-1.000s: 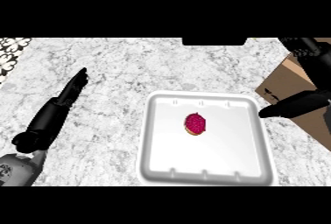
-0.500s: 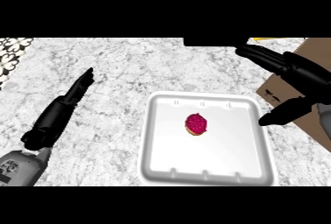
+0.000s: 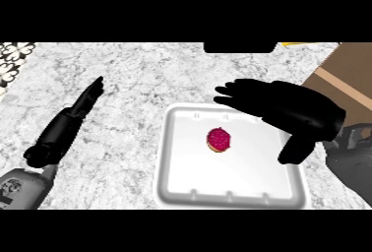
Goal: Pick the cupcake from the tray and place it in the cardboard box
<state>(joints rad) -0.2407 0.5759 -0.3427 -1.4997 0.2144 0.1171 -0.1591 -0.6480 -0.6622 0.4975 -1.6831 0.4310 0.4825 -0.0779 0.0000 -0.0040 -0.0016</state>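
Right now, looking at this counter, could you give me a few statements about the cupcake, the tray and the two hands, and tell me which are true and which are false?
1. The cupcake lies on the white tray. True.
2. The right hand is curled round the cupcake. False: it hovers open over the tray's far right part, apart from the cupcake.
3. The left hand lies on the marble counter, left of the tray. True.
4. The cupcake sits inside the cardboard box. False: the box stands at the right edge, without it.
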